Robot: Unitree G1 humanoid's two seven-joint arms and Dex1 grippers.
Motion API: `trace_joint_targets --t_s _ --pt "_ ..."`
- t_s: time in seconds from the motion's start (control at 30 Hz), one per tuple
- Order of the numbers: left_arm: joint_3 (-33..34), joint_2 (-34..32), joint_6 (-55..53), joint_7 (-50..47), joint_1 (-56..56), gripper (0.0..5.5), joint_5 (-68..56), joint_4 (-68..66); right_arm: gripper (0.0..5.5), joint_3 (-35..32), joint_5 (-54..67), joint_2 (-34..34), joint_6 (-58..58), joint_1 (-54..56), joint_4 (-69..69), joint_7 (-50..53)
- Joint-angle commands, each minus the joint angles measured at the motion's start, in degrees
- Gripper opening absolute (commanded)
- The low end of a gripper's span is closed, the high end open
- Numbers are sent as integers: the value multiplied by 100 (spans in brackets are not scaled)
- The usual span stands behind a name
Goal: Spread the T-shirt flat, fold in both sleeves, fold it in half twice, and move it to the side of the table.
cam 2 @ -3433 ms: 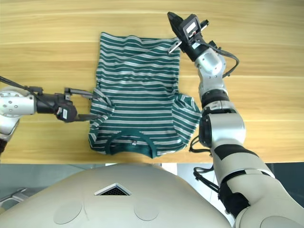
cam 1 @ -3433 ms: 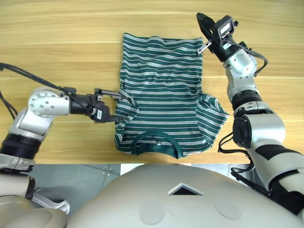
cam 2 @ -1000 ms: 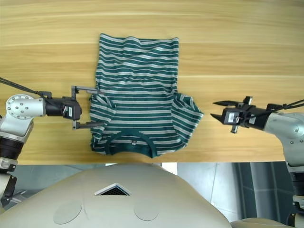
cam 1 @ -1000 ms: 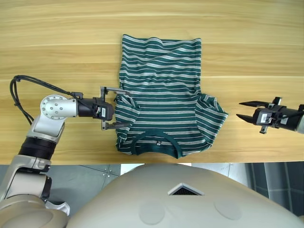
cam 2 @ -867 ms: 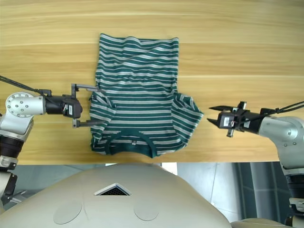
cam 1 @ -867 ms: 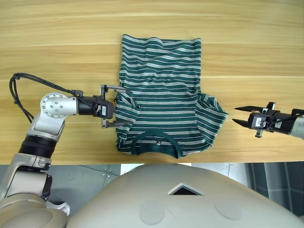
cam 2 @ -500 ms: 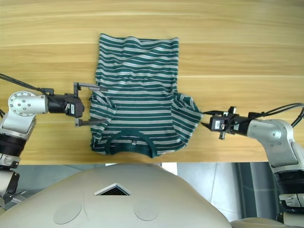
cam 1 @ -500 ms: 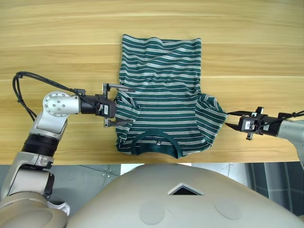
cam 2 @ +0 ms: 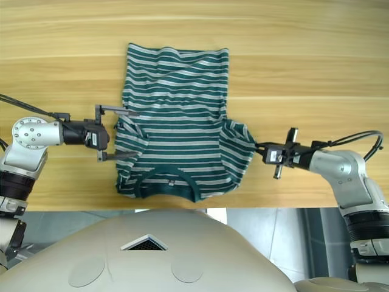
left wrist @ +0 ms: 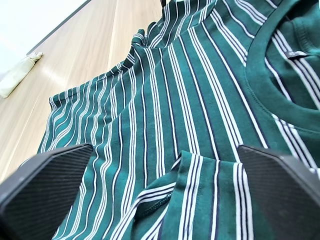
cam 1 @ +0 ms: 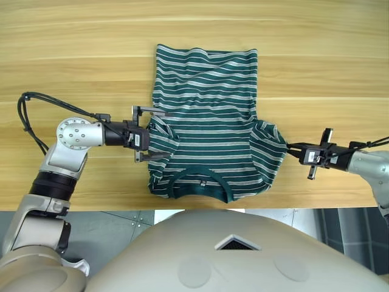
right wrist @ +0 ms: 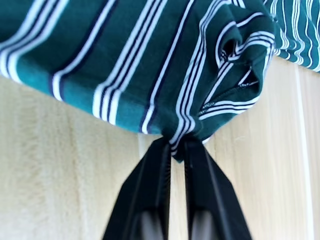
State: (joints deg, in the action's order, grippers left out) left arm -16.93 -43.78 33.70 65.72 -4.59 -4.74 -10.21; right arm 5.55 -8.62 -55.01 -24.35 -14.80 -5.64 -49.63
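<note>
The T-shirt (cam 1: 206,115), dark green with white stripes, lies on the wooden table with its collar (cam 1: 200,181) toward me and its hem at the far side. The left sleeve is folded in on the body; the right sleeve sticks out to the right. My left gripper (cam 1: 161,134) is open, its two fingers (left wrist: 47,185) straddling the left sleeve (left wrist: 195,195) low over the cloth. My right gripper (right wrist: 173,146) is shut on the outer edge of the right sleeve (right wrist: 220,75), at the shirt's right side (cam 2: 260,146).
The table's near edge (cam 1: 91,210) runs just below the collar. Bare wood (cam 1: 73,55) lies to the left, to the right (cam 1: 328,73) and beyond the hem.
My right gripper has come toward me from near the shirt's far right corner to the right sleeve and shut on its edge. My left gripper has edged slightly further over the left sleeve and stays open.
</note>
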Motion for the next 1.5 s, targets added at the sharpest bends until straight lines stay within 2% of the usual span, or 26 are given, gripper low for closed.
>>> trace_joint_targets --t_s 0.03,0.7,0.83,0.93,1.07,1.33,1.5 --pt "28 3 28 -30 -78 540 41 61 2 216 -180 84 15 64 -186 -7" --pt "32 91 46 -97 -137 540 118 -10 2 167 -117 -71 -303 951 -1914 268" --pt "35 122 69 -105 -180 540 136 -60 2 122 126 -121 -393 770 -1415 116" --pt "25 142 87 -105 -228 540 149 -108 2 -129 756 -255 -433 448 -462 -176" --pt "2 173 119 -130 -266 540 177 -159 2 -139 966 -252 -311 533 1 -446" --pt "-54 204 150 -128 -285 540 209 -206 2 351 562 146 -162 1195 -192 -548" --pt "-50 201 172 -172 -276 540 286 -252 2 344 116 116 -106 1362 -546 -320"
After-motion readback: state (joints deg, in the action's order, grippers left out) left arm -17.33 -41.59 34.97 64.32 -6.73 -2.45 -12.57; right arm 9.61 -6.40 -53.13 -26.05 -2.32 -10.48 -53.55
